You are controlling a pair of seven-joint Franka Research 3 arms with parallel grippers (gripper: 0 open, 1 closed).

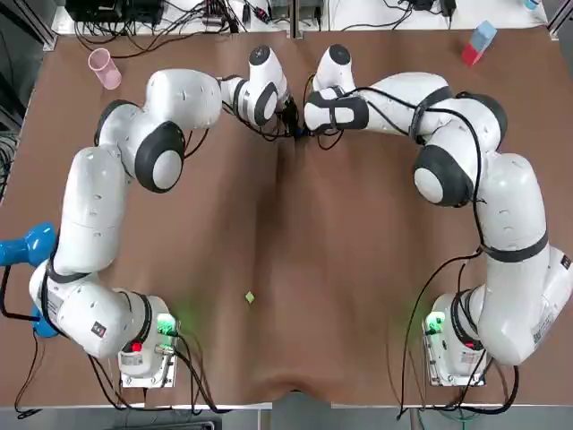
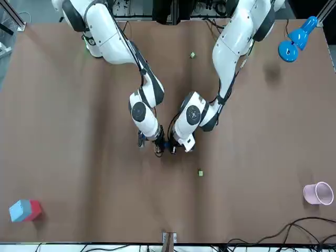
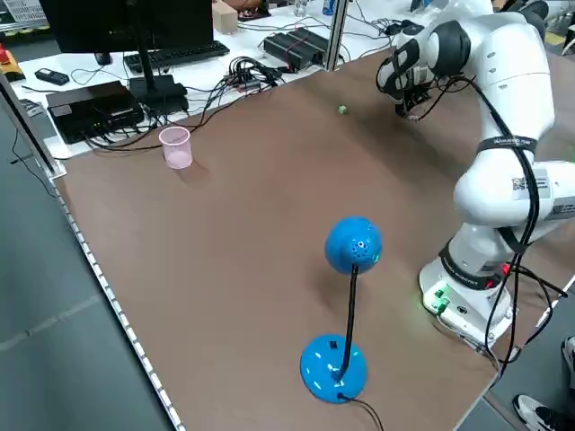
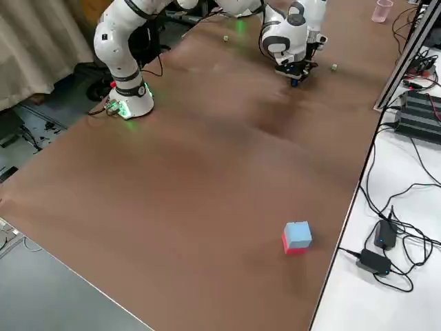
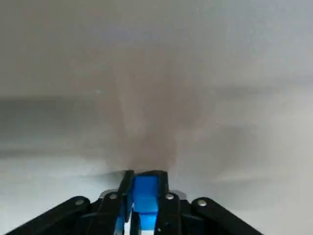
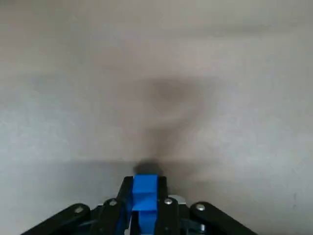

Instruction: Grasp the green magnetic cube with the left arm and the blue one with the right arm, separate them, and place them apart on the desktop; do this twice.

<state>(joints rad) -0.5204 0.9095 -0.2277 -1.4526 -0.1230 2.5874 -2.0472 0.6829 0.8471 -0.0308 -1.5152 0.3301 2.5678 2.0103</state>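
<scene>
Both grippers meet low over the far middle of the brown table: my left gripper (image 1: 288, 115) (image 2: 176, 148) and my right gripper (image 1: 303, 128) (image 2: 157, 149), almost touching. In each wrist view the black fingers stand close together around a blue piece, on the left gripper (image 5: 145, 188) and on the right gripper (image 6: 145, 191). I cannot tell whether that blue is a cube or the fingers' own pads. No green shows between either pair of fingers. One small green cube (image 2: 200, 171) (image 3: 342, 109) lies loose just beyond the grippers. Another green cube (image 1: 250, 297) (image 2: 192, 54) lies near the arms' bases.
A pink cup (image 1: 104, 68) (image 2: 318, 193) stands at the far left corner. A blue-and-red block (image 1: 478, 42) (image 4: 296, 238) sits at the far right corner. A blue stand with a round head (image 3: 346, 305) (image 2: 294, 42) is at the left edge. Cables run along the far edge.
</scene>
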